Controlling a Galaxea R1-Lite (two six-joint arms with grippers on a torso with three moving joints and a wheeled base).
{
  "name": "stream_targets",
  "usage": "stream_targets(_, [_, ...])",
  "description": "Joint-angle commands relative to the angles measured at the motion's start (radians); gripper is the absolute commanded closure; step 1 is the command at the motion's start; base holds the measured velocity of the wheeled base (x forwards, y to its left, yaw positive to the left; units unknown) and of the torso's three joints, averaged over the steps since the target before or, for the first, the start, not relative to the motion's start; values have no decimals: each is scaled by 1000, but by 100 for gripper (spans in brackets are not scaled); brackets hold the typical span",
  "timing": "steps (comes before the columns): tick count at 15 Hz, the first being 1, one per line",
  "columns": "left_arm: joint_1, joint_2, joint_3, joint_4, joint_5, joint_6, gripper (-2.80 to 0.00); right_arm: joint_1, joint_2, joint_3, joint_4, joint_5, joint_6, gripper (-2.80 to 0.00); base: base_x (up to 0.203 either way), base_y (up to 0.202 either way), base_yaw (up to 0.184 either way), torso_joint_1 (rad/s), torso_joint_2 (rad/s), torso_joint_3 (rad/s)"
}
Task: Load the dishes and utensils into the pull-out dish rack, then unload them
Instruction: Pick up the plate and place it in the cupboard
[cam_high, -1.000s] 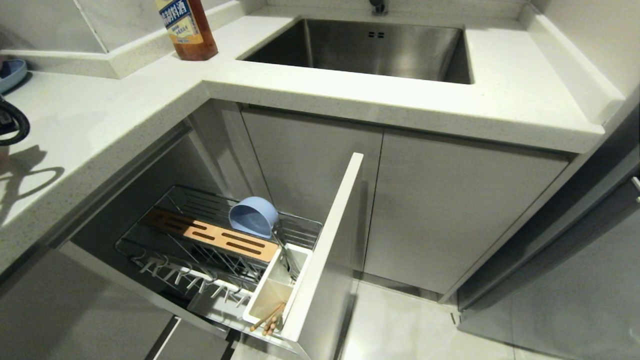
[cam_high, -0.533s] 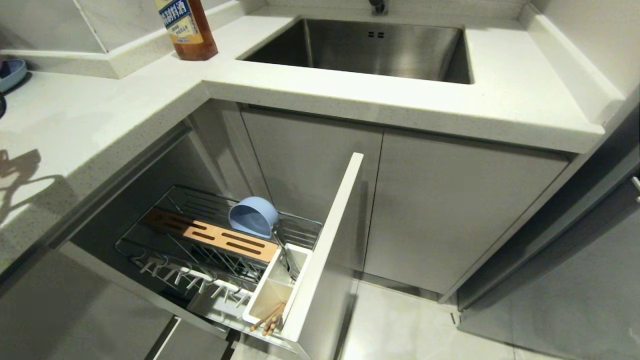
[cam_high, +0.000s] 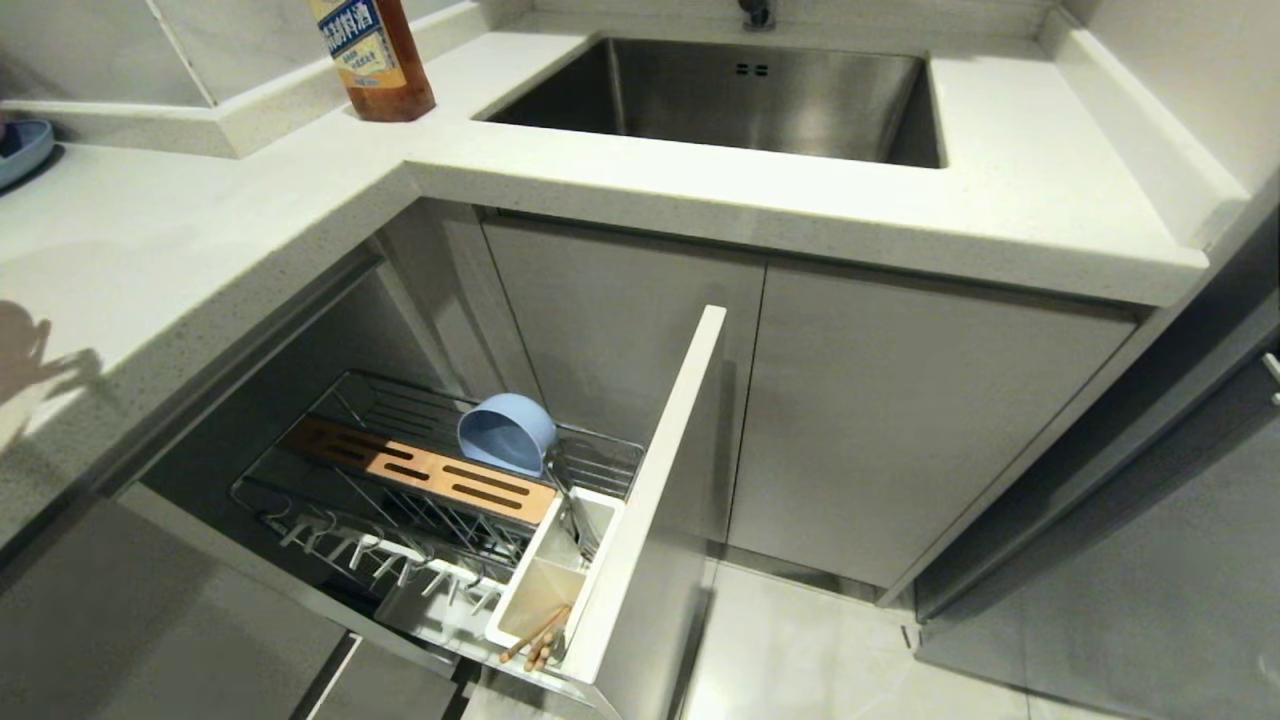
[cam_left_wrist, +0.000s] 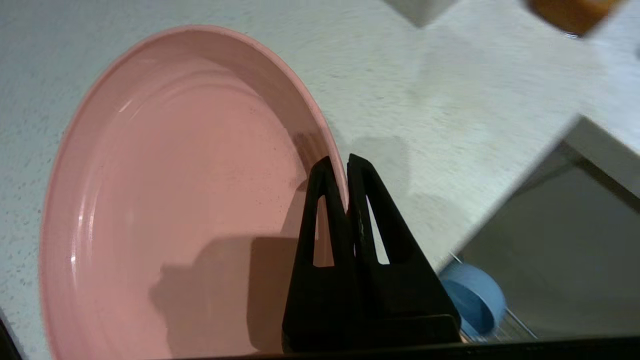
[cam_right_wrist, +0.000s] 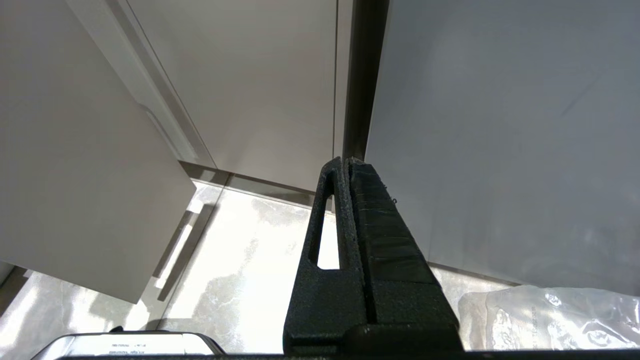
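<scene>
One left end effector, clamping pink plate rim

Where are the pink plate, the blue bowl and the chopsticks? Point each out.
pink plate (cam_left_wrist: 165, 200), left wrist view, its inner face.
blue bowl (cam_high: 508, 434), head view, its outer wall.
chopsticks (cam_high: 536, 640), head view, their lower ends.

Head view down over counter and rack; left wrist close above plate (both catching the blue bowl); right wrist facing floor.
</scene>
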Motion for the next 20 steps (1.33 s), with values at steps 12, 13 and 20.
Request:
stream_targets(12, [-659, -277, 133, 5, 19, -40, 0, 0, 0, 2, 0, 0, 1, 0, 0, 0, 0, 0, 0, 0])
stream_targets(13, [-705, -286, 164, -57, 19, -67, 0, 2, 0, 2, 0, 0, 0, 0, 0, 0, 0, 0, 0, 0])
stream_targets(20, [-845, -296, 422, -471, 49, -205, 0, 2, 0, 2, 0, 0, 1, 0, 0, 0, 0, 0, 0, 0])
